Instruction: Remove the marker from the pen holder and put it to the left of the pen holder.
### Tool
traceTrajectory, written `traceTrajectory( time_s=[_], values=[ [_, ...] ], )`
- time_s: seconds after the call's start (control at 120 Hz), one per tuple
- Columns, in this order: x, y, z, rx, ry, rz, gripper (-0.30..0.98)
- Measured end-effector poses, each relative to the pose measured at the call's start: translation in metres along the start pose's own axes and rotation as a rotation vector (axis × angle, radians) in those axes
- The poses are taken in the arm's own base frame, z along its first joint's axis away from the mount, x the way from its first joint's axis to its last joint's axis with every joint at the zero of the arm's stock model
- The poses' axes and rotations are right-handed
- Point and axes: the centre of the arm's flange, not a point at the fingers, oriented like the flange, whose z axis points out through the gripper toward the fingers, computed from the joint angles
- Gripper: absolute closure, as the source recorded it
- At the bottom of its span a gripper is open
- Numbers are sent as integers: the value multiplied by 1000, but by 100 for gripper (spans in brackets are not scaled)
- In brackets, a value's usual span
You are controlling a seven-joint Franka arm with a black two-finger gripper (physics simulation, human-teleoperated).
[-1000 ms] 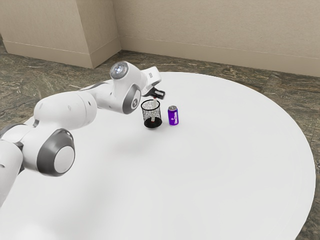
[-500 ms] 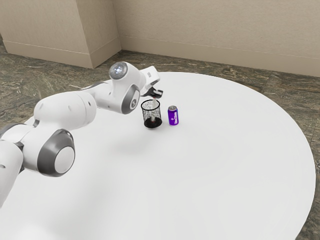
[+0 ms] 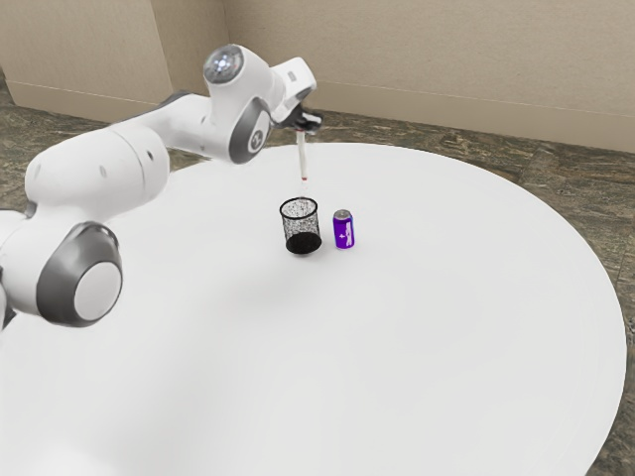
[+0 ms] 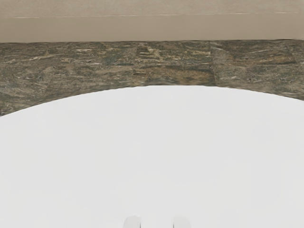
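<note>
Holding marker (image 3: 303, 156) in gripper (image 3: 307, 125), clenched on its upper end; long axis near vertical, hanging below pincer, lower tip above black mesh pen holder (image 3: 302, 232); purple can (image 3: 343, 231) stands just beside holder; next, I judge, sideways carry to holder's left, then lowering to white table (image 3: 427, 317); dipping early could clip rim.

And here we have the pen holder (image 3: 303, 242) standing on the table (image 3: 446, 317), with the can (image 3: 343, 232) upright just beside it, toward the exterior view's right, the two apart. Up above the pen holder, we see the marker (image 3: 303, 157), out of it and hanging down from the gripper (image 3: 309, 124). Looking past the table's far edge, we get the floor (image 3: 516, 171), and behind that, the wall (image 3: 417, 55).
</note>
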Motion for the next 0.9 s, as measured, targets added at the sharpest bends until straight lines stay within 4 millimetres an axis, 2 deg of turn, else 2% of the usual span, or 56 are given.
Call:
traceTrajectory(
  time_s=[0.067,0.1,0.15,0.208,0.258,0.3,0.333,0.367,0.417,0.467,0.558,0.625,0.692,0.75,0.9],
  values=[
    [22,11,-50,-13,-29,-12,75],
    [29,24,-77,-26,-58,-15,75],
    [31,55,-112,-58,-117,-8,75],
    [22,96,-142,-97,-196,8,75],
    [5,129,-161,-124,-269,27,75],
    [-9,150,-168,-135,-332,39,75],
    [-20,160,-172,-133,-389,42,75],
    [-32,160,-173,-119,-455,36,75],
    [-51,137,-170,-68,-567,4,76],
    [-70,96,-166,4,-677,-52,76],
    [-113,6,-155,145,-874,-179,75],
    [-146,-48,-152,238,-1004,-256,75],
    [-179,-93,-151,317,-1119,-328,75],
    [-199,-111,-149,369,-1191,-352,75],
    [-241,-125,-122,498,-1332,-341,76]
  ],
)
